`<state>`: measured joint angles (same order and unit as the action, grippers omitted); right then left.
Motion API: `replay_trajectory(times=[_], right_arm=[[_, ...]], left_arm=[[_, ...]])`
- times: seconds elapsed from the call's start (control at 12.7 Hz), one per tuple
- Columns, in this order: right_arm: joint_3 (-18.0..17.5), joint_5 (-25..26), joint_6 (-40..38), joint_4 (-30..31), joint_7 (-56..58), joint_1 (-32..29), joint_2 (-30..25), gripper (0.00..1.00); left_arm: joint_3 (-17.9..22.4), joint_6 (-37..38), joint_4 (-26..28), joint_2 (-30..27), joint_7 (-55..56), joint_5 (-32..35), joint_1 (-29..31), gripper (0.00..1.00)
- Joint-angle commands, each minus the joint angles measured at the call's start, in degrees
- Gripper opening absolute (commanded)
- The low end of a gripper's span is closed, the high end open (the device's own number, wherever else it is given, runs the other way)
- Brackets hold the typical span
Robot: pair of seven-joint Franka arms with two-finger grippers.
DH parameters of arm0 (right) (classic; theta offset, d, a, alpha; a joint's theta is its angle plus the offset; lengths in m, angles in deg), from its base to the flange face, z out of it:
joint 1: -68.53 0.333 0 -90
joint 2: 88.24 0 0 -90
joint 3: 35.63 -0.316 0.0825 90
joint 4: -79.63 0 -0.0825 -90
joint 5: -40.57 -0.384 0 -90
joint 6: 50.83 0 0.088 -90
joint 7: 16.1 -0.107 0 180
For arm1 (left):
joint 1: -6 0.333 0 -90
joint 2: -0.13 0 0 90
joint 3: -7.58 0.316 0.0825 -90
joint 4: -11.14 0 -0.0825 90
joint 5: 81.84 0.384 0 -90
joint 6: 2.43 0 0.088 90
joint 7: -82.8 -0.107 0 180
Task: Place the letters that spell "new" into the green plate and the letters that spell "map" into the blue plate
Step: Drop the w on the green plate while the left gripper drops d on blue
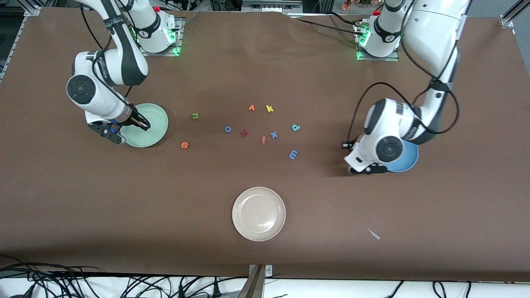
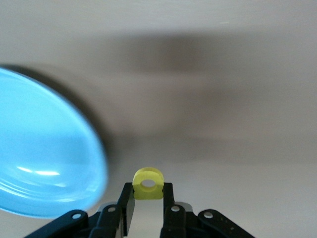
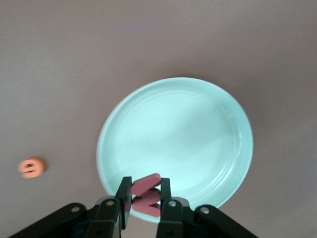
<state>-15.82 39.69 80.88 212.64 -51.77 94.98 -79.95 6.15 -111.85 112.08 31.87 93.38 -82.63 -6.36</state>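
I see my right gripper (image 3: 145, 197) pinching the salmon-pink foam "w" (image 3: 146, 184) over the pale mint-green plate's (image 3: 233, 114) rim, while my left gripper (image 2: 148, 204), pinching the yellow ring-shaped foam "a" (image 2: 148, 184), half hides the round blue plate (image 1: 408, 162).

Letter "e" (image 1: 184, 145) lies apparently beside one plate (image 1: 159, 114).
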Motion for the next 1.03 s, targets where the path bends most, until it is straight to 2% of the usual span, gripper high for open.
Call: replay_trajectory(times=[0.0,0.16,0.24,0.32,0.39,0.47,0.55,0.71,0.95], right_arm=[[-0.1,0.3,10.8,7.1,0.7,0.8,2.5,0.00],[-0.1,0.3,13.8,8.5,0.7,0.8,5.0,0.03],[-0.1,0.3,14.0,8.4,0.7,0.7,5.6,0.19],[-0.1,0.3,13.6,8.4,0.6,0.7,5.3,0.52],[0.0,0.3,12.9,8.2,0.6,0.7,4.5,0.88],[-0.1,0.2,10.9,7.8,0.4,0.7,2.8,1.00],[-0.2,0.2,8.0,6.7,0.5,0.7,0.6,1.00],[-1.5,-0.7,-0.2,3.0,-0.7,0.9,-2.4,1.00],[-8.7,-2.8,-0.3,2.2,-5.5,0.8,-3.8,0.99]], left_arm=[[-0.6,1.2,0.5,-0.4,-14.4,3.8,5.3,0.15],[-0.6,1.0,0.7,-0.1,-23.5,4.4,8.6,0.15],[-0.6,0.6,0.8,0.5,-26.5,4.9,9.3,0.30],[-0.6,0.7,0.8,0.9,-28.5,6.5,9.2,0.95],[-0.8,0.8,0.5,0.7,-27.7,5.4,9.4,1.00],[-0.8,0.8,0.2,0.4,-27.4,2.7,9.4,1.00],[-0.8,0.8,0.2,0.1,-25.8,0.2,9.4,1.00],[-2.5,-0.3,0.8,-1.2,-13.6,-0.4,7.2,1.00],[-9.4,-4.3,1.0,-1.7,4.0,-0.4,6.7,1.00]])
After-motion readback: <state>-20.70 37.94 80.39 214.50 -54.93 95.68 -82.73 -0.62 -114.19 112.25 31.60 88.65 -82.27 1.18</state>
